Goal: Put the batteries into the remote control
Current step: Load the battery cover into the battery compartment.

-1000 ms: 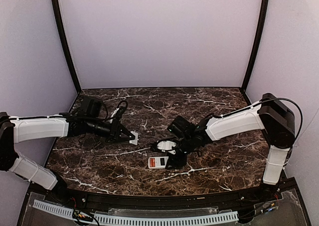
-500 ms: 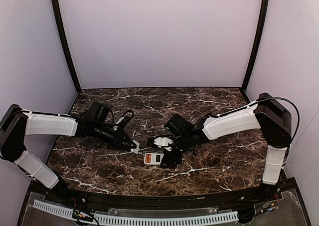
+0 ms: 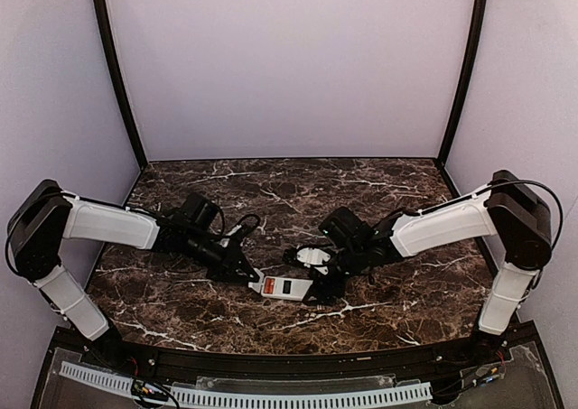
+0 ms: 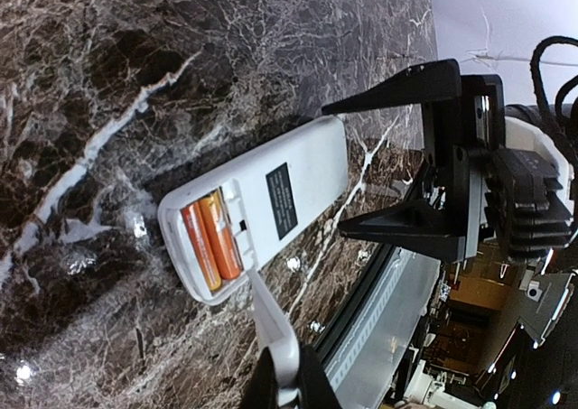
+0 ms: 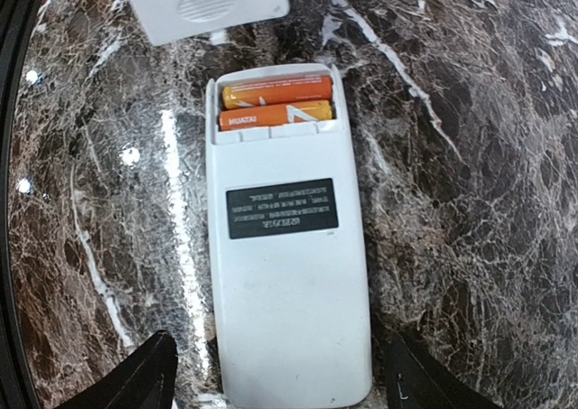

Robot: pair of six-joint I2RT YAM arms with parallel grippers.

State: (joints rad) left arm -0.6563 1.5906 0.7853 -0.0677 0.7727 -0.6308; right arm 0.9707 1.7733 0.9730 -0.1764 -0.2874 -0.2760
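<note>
The dark marbled counter carries everything. Both arms reach toward its middle, and their tips nearly meet.

The right claw stands wide. Its two fingers flank the remote without touching it, with a gap showing on each side. The remote lies flat on its front between them, white back and dark label up. One end sits between the fingers and the rest runs straight out ahead of that claw, toward the left one.

The left claw is pinched tight on a thin white cover. The cover juts from its tip toward the remote's open bay; I cannot tell whether it touches the bay.

Two orange batteries lie side by side in that bay, at the remote's end farthest from the right claw and just ahead of the left.
</note>
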